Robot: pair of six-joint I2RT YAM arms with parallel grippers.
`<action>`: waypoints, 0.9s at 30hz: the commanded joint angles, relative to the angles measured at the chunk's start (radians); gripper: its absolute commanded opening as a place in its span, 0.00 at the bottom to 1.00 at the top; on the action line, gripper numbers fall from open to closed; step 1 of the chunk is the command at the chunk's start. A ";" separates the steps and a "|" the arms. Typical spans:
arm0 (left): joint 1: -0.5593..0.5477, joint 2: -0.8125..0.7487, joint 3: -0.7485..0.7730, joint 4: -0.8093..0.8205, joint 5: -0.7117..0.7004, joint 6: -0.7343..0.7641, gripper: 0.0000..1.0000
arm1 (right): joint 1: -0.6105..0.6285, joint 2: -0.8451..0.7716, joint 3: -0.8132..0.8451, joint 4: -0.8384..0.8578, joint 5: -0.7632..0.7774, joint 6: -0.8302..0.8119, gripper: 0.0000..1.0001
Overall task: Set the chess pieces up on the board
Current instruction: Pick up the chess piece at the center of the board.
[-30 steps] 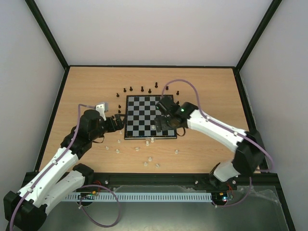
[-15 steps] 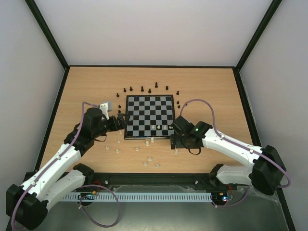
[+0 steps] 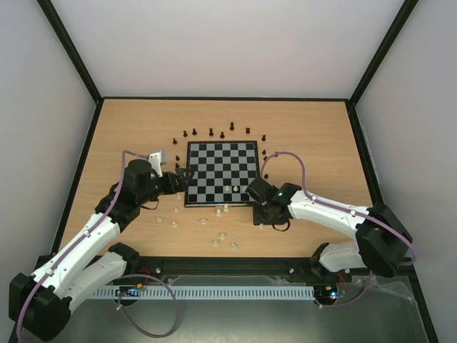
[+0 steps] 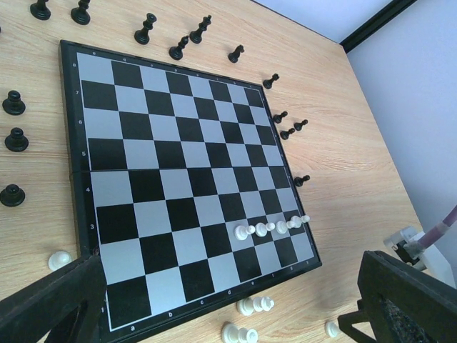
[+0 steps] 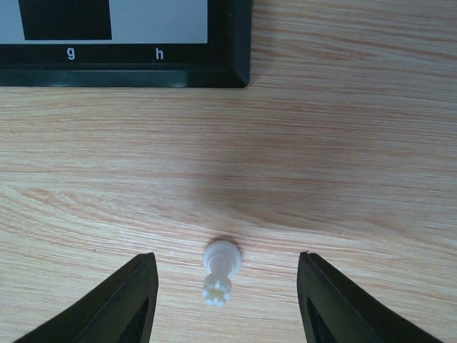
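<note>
The board (image 3: 221, 174) lies mid-table, also in the left wrist view (image 4: 178, 164). Several cream-white pawns (image 4: 270, 228) stand in a row on its near right squares. My right gripper (image 3: 260, 213) is open just off the board's near right corner. In the right wrist view its jaws (image 5: 225, 257) straddle, without touching, a white piece with a notched crown (image 5: 220, 270) standing on the wood. My left gripper (image 3: 180, 179) is open and empty at the board's left edge, its fingers (image 4: 50, 307) spread wide. Black pieces (image 3: 211, 131) ring the board's far and side edges.
Loose white pieces (image 3: 223, 234) are scattered on the wood in front of the board, two lying by its near edge (image 4: 255, 306). Black pieces (image 4: 13, 103) stand beside the board's left edge. Walls enclose the table.
My right gripper has left the board's near right squares, moved off the corner and come down open around a white piece. The left arm shifted slightly.
</note>
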 commanded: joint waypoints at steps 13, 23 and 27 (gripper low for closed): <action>0.005 0.003 -0.016 0.027 0.004 -0.005 1.00 | 0.064 0.073 -0.013 -0.016 0.008 0.020 0.40; 0.005 -0.004 -0.020 0.020 0.004 -0.005 0.99 | 0.066 0.079 -0.017 -0.015 0.011 0.024 0.24; 0.005 -0.003 -0.021 0.021 0.005 -0.005 0.99 | 0.066 0.077 -0.018 -0.020 0.011 0.024 0.23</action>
